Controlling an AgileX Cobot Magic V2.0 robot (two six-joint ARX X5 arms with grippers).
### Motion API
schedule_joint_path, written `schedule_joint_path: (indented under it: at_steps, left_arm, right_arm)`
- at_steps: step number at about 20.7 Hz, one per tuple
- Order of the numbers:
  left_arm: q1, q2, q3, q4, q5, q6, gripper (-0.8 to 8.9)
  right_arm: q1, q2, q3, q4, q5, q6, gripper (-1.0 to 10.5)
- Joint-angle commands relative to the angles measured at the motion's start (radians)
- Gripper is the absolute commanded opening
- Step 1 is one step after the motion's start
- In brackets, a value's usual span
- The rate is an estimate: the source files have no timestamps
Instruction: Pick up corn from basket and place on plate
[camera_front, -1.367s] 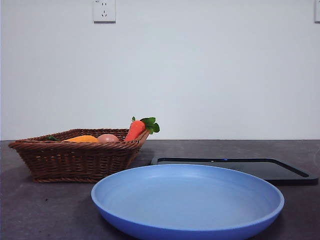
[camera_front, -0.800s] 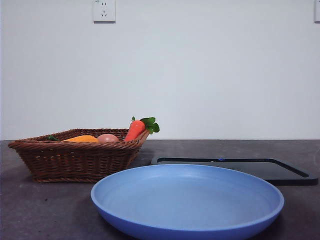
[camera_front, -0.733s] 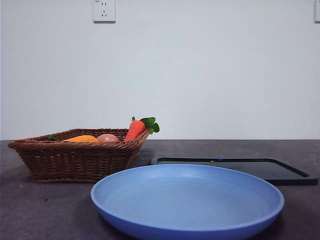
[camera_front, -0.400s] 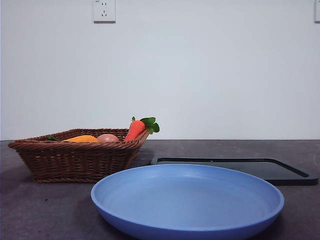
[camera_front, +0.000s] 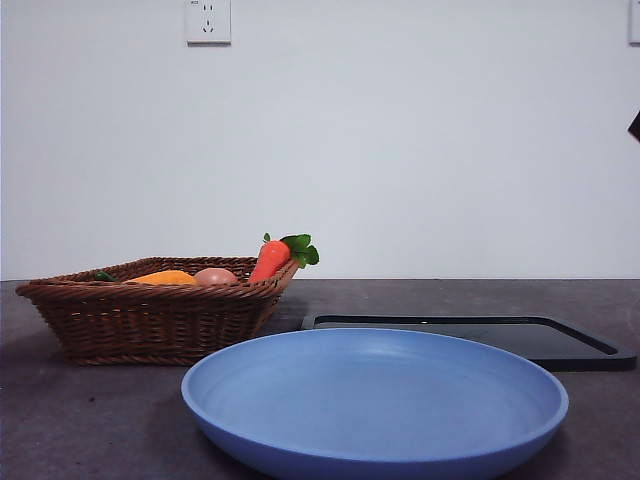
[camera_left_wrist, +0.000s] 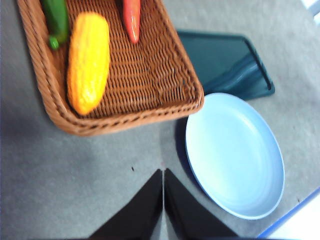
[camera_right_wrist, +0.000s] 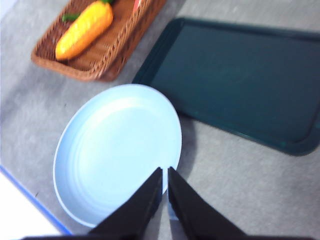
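The table (camera_front: 90, 420) is being used as the work surface, grey and bare around the things on it. Measured from the basket (camera_left_wrist: 150, 85), the black tray (camera_right_wrist: 235, 80) is lying just beside its far long side, and the blue plate (camera_front: 375, 400) is sitting near the basket's corner, close to the tray's edge and empty. The basket itself is being shown from above in both wrist views, holding the corn (camera_left_wrist: 88, 60) lengthwise near one side wall, with a green vegetable (camera_left_wrist: 56, 20) beside it and a carrot (camera_left_wrist: 132, 17) further along the basket floor; an egg (camera_front: 215, 276) is only being glimpsed over the rim in the front view.

No grasp is being made yet: the corn is lying untouched in the basket. The left gripper (camera_left_wrist: 163, 172) is being held high over the table near the basket's corner, jaws pressed together. The right gripper (camera_right_wrist: 164, 172) is being held high over the plate's edge, jaws likewise closed.

The reach is judged to be the step in hand. Next, one gripper's jaws are to be parted, lowered over the corn and closed across its middle.
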Motion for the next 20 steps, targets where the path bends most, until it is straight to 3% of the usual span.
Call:
schedule_joint_path:
  at_steps: [1,4,11,20]
  left_arm:
    - [-0.002,0.013,0.013,0.010,0.003,0.021,1.61]
    - [-0.002,0.014,0.013,0.010,0.003,0.021,3.49]
    - [-0.008,0.014,0.013,0.011,0.003,0.021,3.57]
    - [-0.008,0.014,0.013,0.010,0.003,0.018,3.56]
  right_arm:
    - [0.008,0.034,0.014,0.011,-0.002,-0.012,0.7]
    - [0.010,0.064,0.014,0.019,-0.002,0.012,2.6]
    - [0.082,0.204,0.014,0.051,-0.003,0.048,2.7]
    - [0.206,0.560,0.014,0.258,0.032,0.083,2.6]
